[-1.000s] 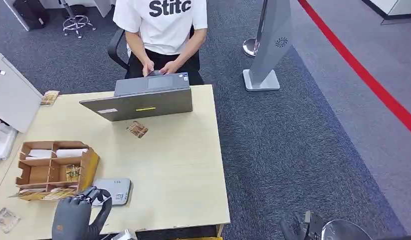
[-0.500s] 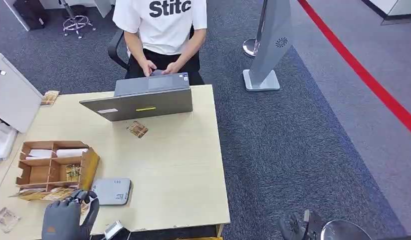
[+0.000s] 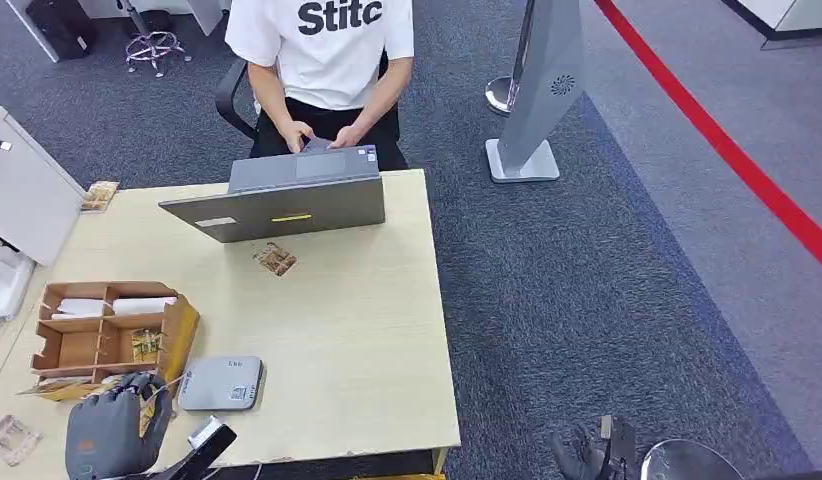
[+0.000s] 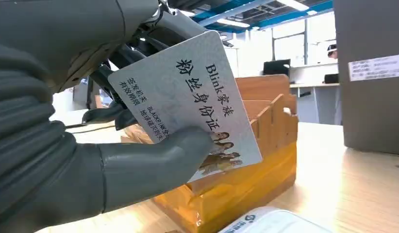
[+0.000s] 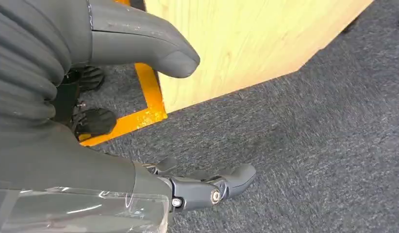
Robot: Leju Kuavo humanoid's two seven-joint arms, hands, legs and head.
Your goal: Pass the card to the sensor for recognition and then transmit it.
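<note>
The robot's left hand (image 4: pixel 91 145) pinched the card (image 4: pixel 188 104) between thumb and fingers at the table's near edge, just beside the grey sensor (image 3: pixel 221 383) and wooden organiser (image 3: pixel 107 335); scanning and handover looked not yet done. Its right hand (image 5: pixel 139 87) hung spread over carpet, holding nothing. Beyond, a person (image 3: pixel 322 60) sat behind a laptop (image 3: pixel 277 205).

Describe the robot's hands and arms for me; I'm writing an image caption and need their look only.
The left hand is matt grey, with a ribbed cover, a thick smooth thumb and darker fingers. The right hand looks the same: grey ribbed cover, rounded grey thumb, dark fingers with small metal screws. A clear plastic piece sits at its wrist.
</note>
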